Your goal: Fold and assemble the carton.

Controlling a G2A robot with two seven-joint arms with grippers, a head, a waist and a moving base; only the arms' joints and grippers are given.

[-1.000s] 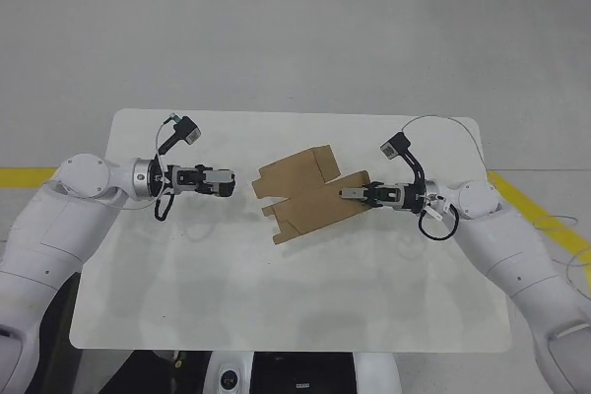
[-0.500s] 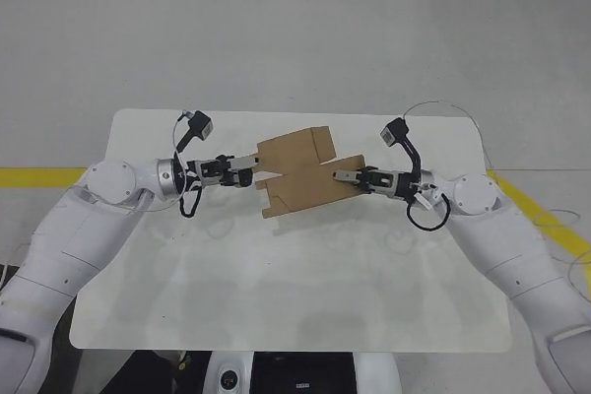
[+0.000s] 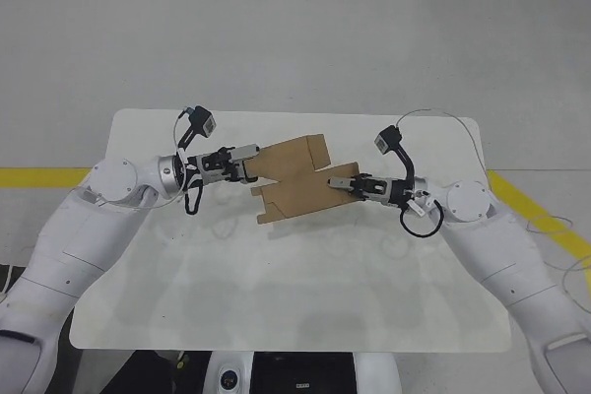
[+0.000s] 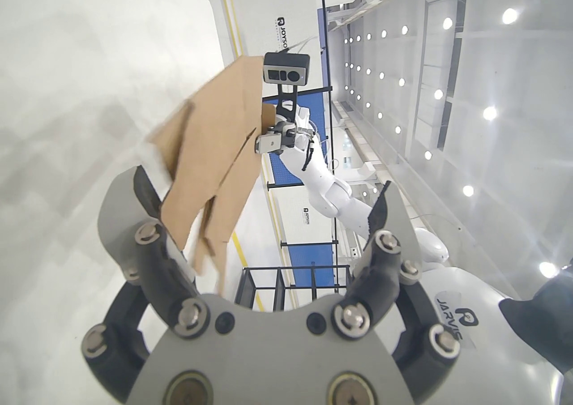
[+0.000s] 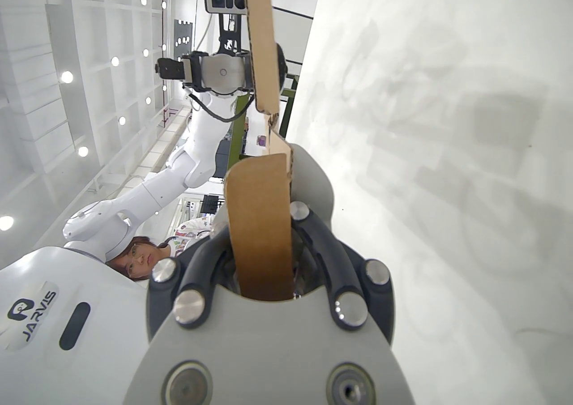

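The left gripper (image 3: pixel 248 165) has advanced to the carton (image 3: pixel 300 179) and gapes around its edge. The right gripper (image 3: pixel 343 183) clamps a flap, holding the carton above the table (image 3: pixel 276 295) near its far edge. The second grasp seems to be under way, and the left pinch probably comes next.

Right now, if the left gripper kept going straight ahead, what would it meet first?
Most likely the carton: its near edge lies just ahead, between the left gripper's open fingers; exact depth is unclear.

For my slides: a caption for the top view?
Right gripper clamps flat brown cardboard carton over white table; open left gripper at its opposite end.
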